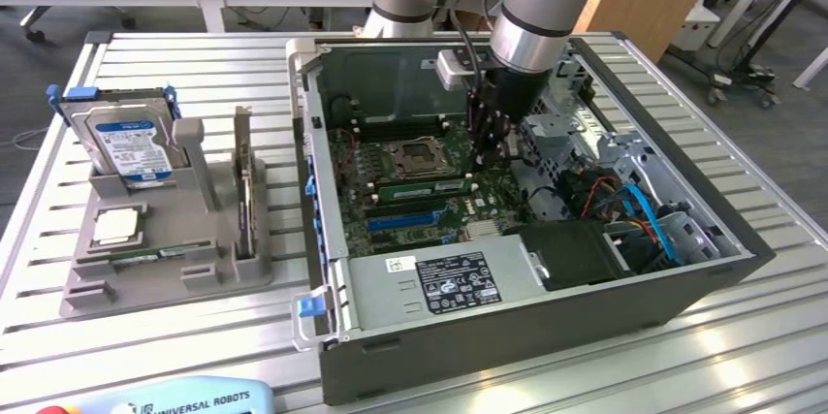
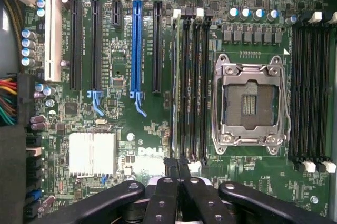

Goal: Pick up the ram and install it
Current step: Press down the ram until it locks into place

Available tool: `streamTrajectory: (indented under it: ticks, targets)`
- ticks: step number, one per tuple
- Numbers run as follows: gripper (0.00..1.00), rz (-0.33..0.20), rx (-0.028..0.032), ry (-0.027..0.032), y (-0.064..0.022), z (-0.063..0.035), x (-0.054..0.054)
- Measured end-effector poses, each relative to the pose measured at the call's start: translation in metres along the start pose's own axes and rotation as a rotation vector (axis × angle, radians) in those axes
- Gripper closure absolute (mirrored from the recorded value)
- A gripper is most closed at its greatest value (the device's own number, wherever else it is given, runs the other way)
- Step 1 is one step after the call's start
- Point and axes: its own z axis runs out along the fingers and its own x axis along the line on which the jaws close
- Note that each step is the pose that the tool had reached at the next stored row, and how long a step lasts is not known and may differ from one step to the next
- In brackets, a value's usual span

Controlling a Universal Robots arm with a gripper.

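A ram, a thin green stick, stands on edge in a memory slot of the motherboard beside the empty processor socket. In the wrist view this ram shows edge-on in the outermost slot of the bank. My gripper hangs inside the open computer case, above the end of that stick. Its black fingertips are pressed together, so the gripper is shut with nothing visible between them. Whether the tips touch the stick I cannot tell. Another green ram lies in the grey holder outside the case.
The holder also carries a silver-and-blue hard drive, a square silver processor chip and an upright card. Around the gripper are the case walls, a drive cage with cables and the power supply.
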Motion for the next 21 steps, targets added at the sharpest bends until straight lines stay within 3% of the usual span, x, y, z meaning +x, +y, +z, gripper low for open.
streamTrajectory:
  ticks: [13, 21]
  targets:
    - [0.9, 0.0, 0.0, 0.0001, -0.0013, 0.0057, 0.0001]
    - [0.9, 0.0, 0.0001, 0.0, 0.0045, 0.0066, -0.0015]
